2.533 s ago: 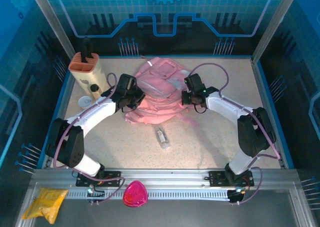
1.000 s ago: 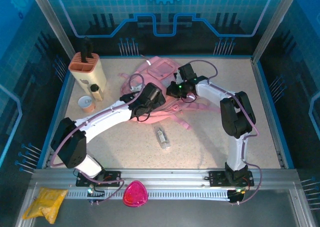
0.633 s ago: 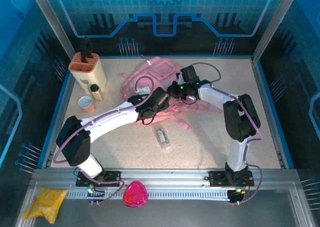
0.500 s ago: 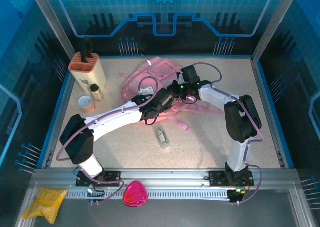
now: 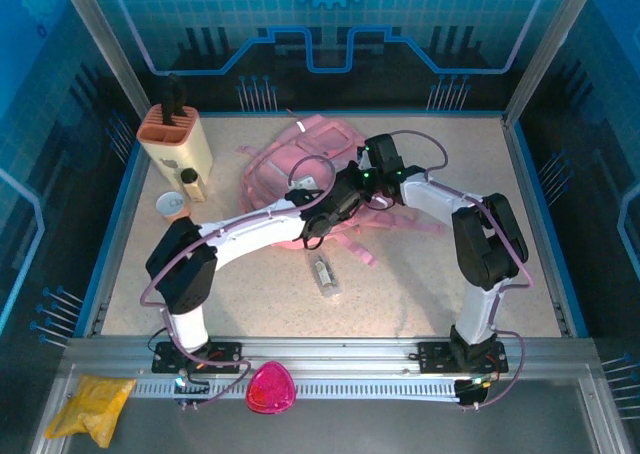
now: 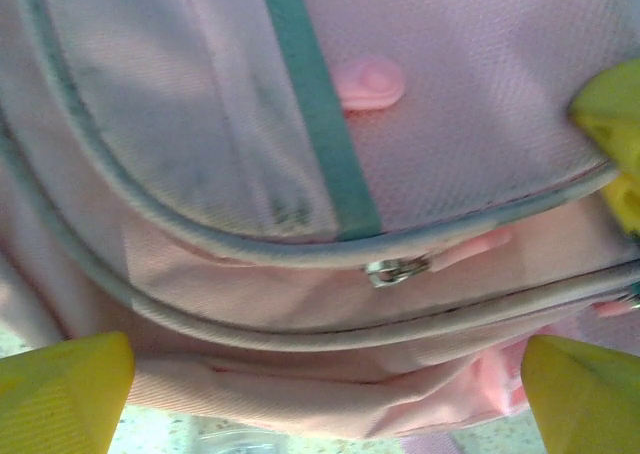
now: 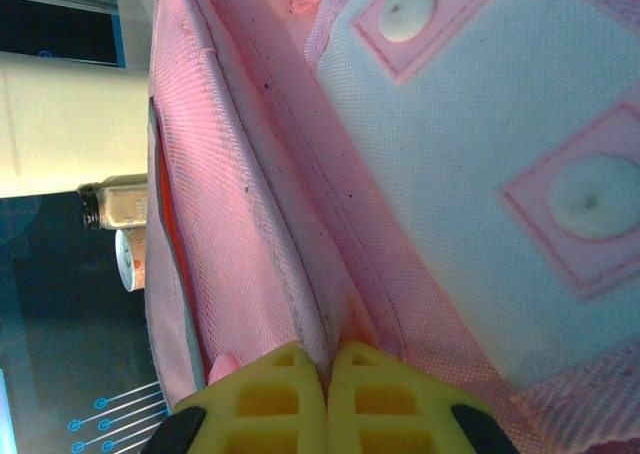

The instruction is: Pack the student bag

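Observation:
The student bag [image 5: 318, 140], a soft pink backpack, lies at the back middle of the table with its straps trailing toward the front. My right gripper [image 5: 364, 177] is shut on a fold of its fabric beside a seam [image 7: 328, 352]. My left gripper [image 5: 336, 202] reaches across the bag's near side. It stands open [image 6: 320, 379], with a curved pocket seam and a metal zipper pull [image 6: 397, 270] between its yellow fingertips [image 6: 62, 394]. Nothing is held in it. A yellow finger [image 6: 612, 114] of the right gripper shows at the right edge of the left wrist view.
A cream holder with an orange top [image 5: 176, 137] stands back left, with a small bottle [image 5: 190, 183] and a small cup [image 5: 173, 207] beside it. A clear packet [image 5: 322, 274] lies in front of the bag. A pink pouch [image 5: 270, 388] and a yellow packet [image 5: 90, 404] rest on the front rail.
My left arm has swung rightward across the bag, its gripper now opened. The right gripper has stayed pinched on the bag's fabric and drawn it a little to the left.

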